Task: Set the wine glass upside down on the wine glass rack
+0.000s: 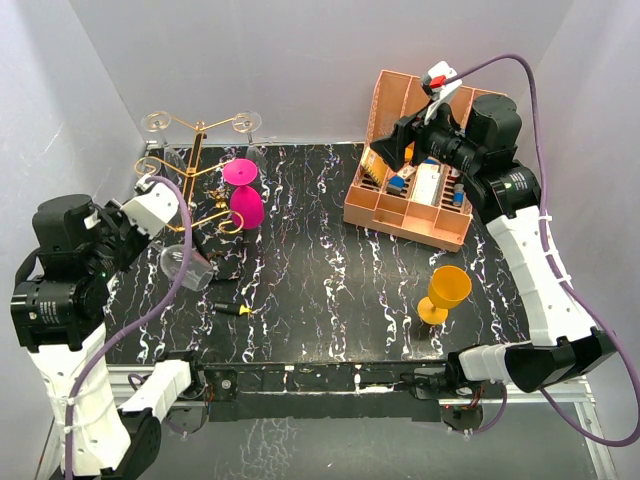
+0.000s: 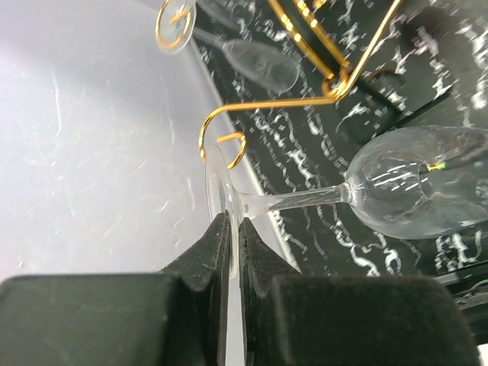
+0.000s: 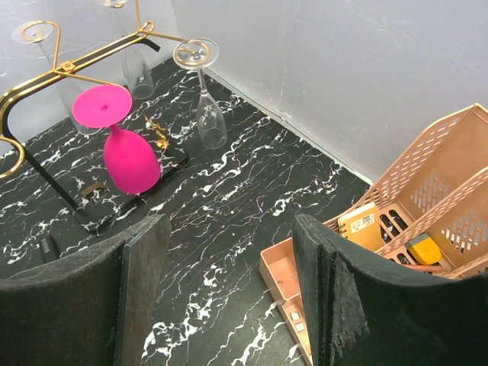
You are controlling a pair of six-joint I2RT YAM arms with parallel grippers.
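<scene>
Left pincer (image 2: 231,229): pressed together on the foot of the clear wine glass (image 2: 412,183), pinching the disc edge-on, with the stem roughly level and the bowl out to one side.
Wine glass: held in the air over the left edge of the table (image 1: 330,260), just beside a scroll arm of the wine glass rack (image 1: 197,160). I cannot tell whether foot and wire touch.
Wine glass rack: stands in the far left corner, with a pink glass (image 1: 245,205) and clear ones already hanging from it.
Right pincer (image 3: 232,252): spread and empty, above the salmon organiser (image 1: 392,100) near the far right corner.
Risk, grip: only a thin glass rim is pinched, so the bowl's weight could twist it or slide it free.
Risk, entry: a foot that meets the curl off-line could rock the light wire stand.
Risk, neighbours: a swinging bowl could strike the pink glass.
</scene>
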